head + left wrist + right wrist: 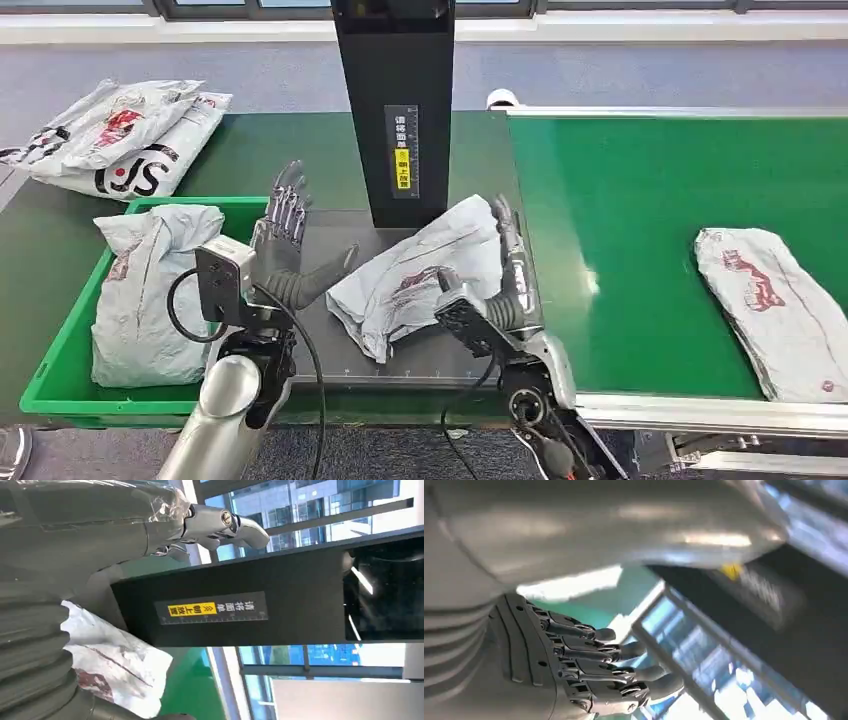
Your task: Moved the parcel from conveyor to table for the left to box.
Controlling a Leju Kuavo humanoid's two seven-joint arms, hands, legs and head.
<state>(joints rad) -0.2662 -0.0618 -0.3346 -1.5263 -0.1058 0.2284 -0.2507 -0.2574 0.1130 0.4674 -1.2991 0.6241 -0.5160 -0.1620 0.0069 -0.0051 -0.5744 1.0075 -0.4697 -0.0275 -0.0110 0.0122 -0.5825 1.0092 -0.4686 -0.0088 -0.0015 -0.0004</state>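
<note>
Two risks stand out. Left of the table, a green bin [60, 345] already holds one parcel [145, 295]. Beside it the left hand [285, 245] hovers with fingers spread, holding nothing. At the centre the parcel [420, 275] lies on the dark table [330, 335], touching the right hand [505, 265], whose fingers lie straight along its edge; whether they grip is unclear. If they do, withdrawing could drag it back toward the conveyor [650, 200]. The black post [395, 110] stands close; the left hand could clip it while reaching.
</note>
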